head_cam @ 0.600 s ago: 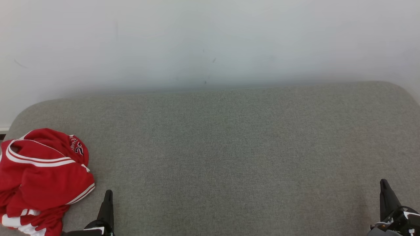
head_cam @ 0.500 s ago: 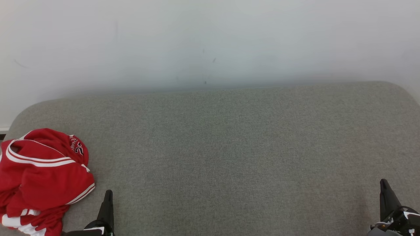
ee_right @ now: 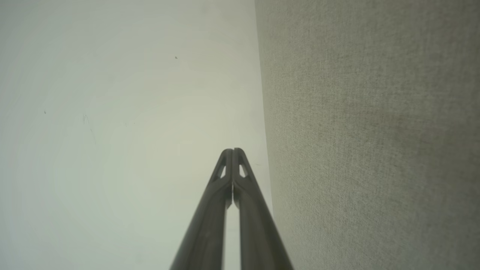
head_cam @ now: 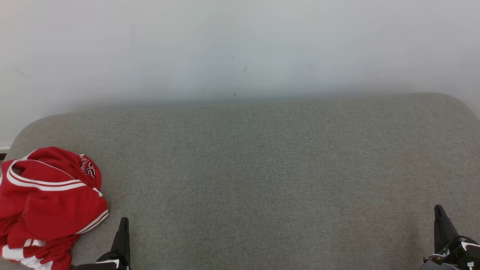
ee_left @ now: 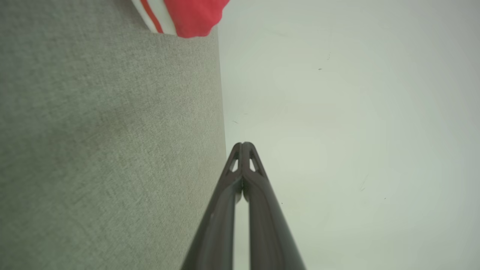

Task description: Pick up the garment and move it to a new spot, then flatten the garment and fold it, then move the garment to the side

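at head view's left, red garment (head_cam: 48, 204); in wrist views, left fingers (ee_left: 221, 210), right fingers (ee_right: 210, 215) clenched empty

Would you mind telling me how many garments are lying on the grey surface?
1. The red garment lies crumpled at the left end of the grey surface, beside the left gripper; anything past the view's left edge is unseen.

Grey fabric couch seat (head_cam: 262, 168), plain pale wall (head_cam: 240, 45) behind, soft light

red white-striped garment (head_cam: 48, 202), grey cushion (head_cam: 262, 168)
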